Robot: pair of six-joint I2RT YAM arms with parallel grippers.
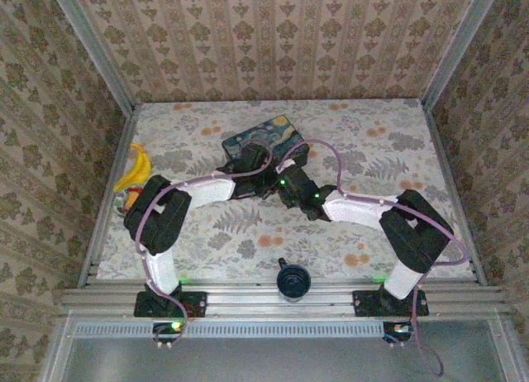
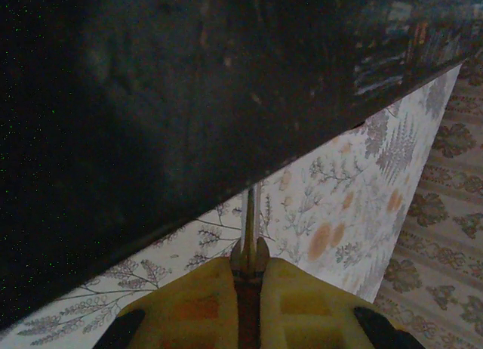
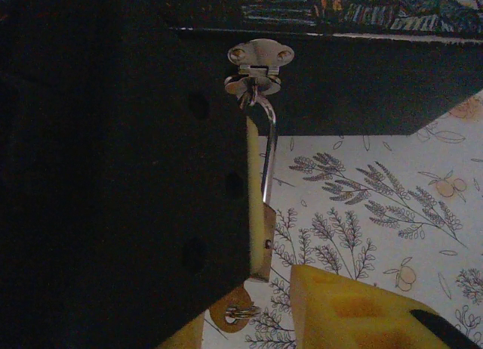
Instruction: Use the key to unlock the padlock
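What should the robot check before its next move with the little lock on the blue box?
1. Padlock in place: ok, the tiny brass-coloured padlock hangs from the silver hasp on the dark blue painted box.
2. Shackle popped open: cannot tell; the thin silver shackle is hooked through the hasp.
3. Left grip: ok, the left fingers pinch the padlock's brass-coloured body.
4. Right grip: not ok, the right fingers stand apart.
5. Is the key in: cannot tell; a small metal ring dangles under the padlock.
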